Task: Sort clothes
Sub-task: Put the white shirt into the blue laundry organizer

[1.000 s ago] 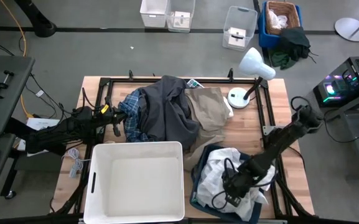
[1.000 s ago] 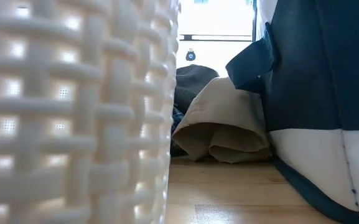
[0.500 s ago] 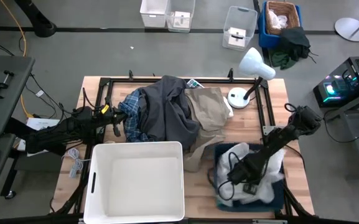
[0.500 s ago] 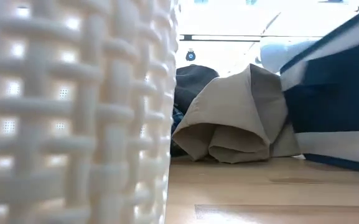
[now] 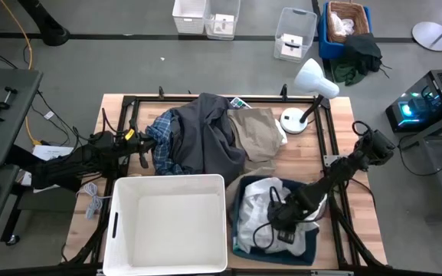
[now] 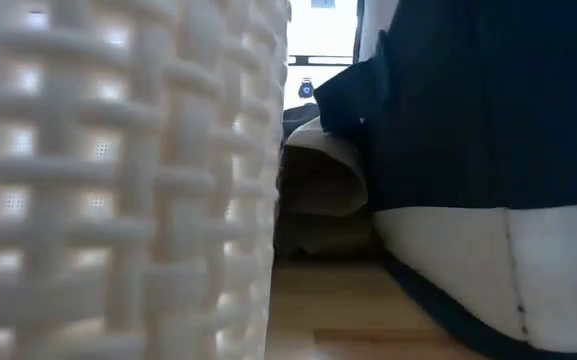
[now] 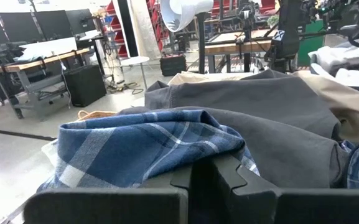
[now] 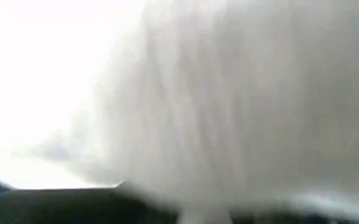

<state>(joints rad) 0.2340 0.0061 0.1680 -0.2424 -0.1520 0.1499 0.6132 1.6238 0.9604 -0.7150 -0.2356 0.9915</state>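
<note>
over navy bin [image 5: 240, 230]: right gripper [image 5: 280, 224], finger gap unclear, on white garment [image 5: 257, 201]
left gripper [image 5: 142, 150]: fingers closed, idle
advice: release fully, lift straight

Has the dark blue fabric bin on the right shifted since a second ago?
Yes. In the high view the dark blue bin, holding the white garment, swung right half a second ago, then came back toward the white basket, near its earlier spot.

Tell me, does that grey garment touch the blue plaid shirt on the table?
Touching. In the high view the dark grey garment lies draped over the plaid shirt, with no gap; the left wrist view shows the fabrics pressed together.
</note>
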